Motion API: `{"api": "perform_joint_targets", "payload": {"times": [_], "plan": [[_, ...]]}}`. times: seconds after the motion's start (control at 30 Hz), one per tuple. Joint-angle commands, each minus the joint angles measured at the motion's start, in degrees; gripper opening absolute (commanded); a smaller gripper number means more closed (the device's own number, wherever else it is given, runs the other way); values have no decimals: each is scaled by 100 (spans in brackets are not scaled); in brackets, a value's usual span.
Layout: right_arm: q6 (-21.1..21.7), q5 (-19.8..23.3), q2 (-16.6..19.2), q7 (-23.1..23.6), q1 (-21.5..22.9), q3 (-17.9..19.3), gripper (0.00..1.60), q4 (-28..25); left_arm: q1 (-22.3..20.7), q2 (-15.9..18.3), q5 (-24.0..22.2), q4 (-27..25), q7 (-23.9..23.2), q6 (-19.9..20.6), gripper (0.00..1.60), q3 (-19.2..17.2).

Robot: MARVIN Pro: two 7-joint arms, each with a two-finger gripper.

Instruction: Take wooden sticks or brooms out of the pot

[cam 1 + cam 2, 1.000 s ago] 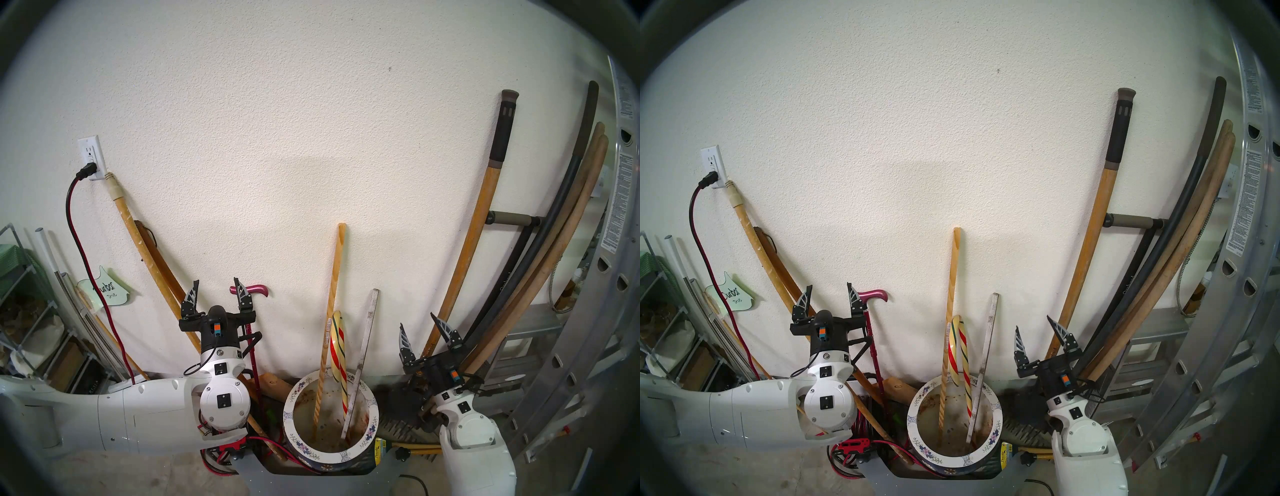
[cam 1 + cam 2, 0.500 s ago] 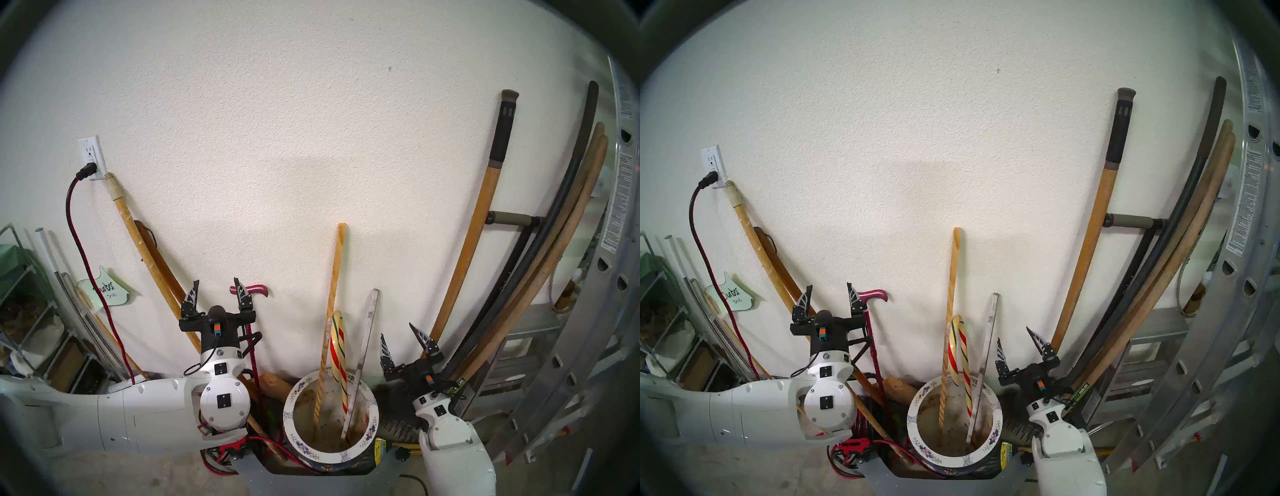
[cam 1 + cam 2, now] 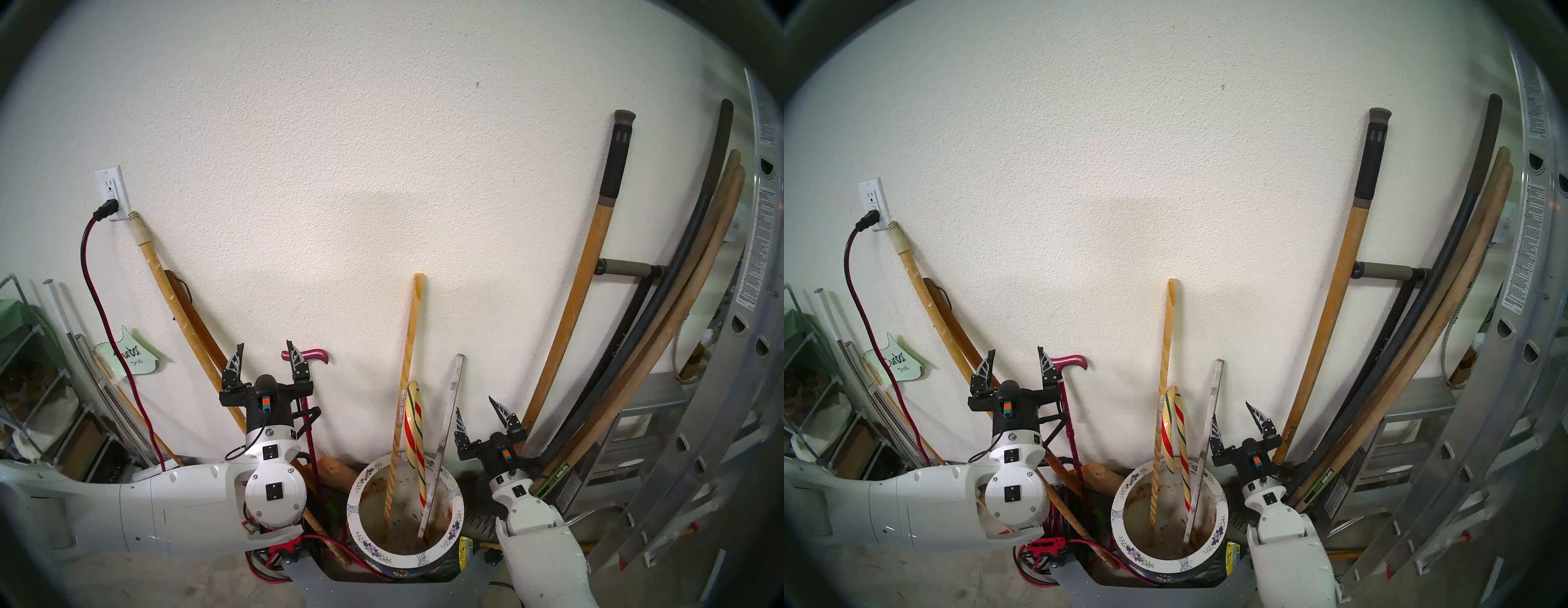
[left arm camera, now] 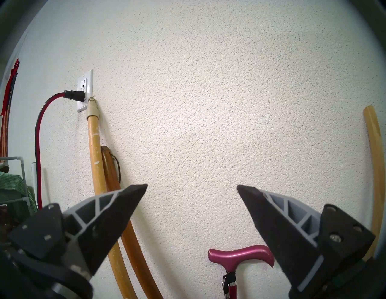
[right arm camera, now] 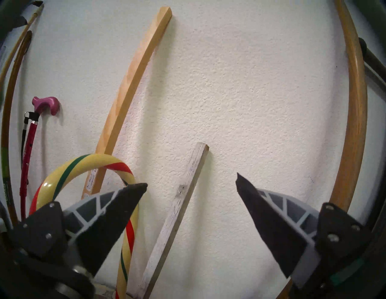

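Approaching the grey-white slat [image 3: 445, 429] with the right pincer [image 3: 478, 418] released and empty.
All three sticks stand in the ceramic pot [image 3: 404, 559], tops against the wall. Advice: centre the slat between the jaws above the striped cane [image 3: 415, 441], close squarely, lift straight up. Left pincer [image 3: 265, 354] released, idle.

Even, soft indoor light; sharp head views, softer wrist views

The white textured wall [image 3: 382, 170] is brightly lit, with faint broad shadows at its middle. Fisheye bending curves the long orange-brown wooden tool handles [image 3: 568, 305] near the dark rims, and the right wrist view is slightly blurred, its black wedge-shaped fingers [image 5: 108, 219] soft.
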Motion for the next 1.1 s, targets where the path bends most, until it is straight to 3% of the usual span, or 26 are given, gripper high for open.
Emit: {"api": "perform_joint_targets", "payload": {"times": [0.0, 0.37, 0.6, 0.63, 0.7, 1.07], "plan": [[100, -173, -31, -267, 677, -91, 160, 606, -9, -2, 5, 0, -4, -1, 160, -8], [158, -389, -59, -550, 1319, -187, 160, 1403, -10, -1, 4, 0, -4, -1, 160, -7], [42, -520, -79, -789, 1890, -188, 160, 2246, -10, -1, 4, 0, -4, -1, 160, -6], [120, -524, -93, -813, 1835, -199, 160, 2144, -11, -1, 4, 0, -4, -1, 160, -6], [74, -584, -99, -901, 2064, -197, 160, 2473, -11, -1, 3, 0, -4, -1, 160, -6], [363, -858, -209, -1379, 2705, -248, 160, 3186, -12, 0, 2, -1, -4, -1, 160, -4]]}}
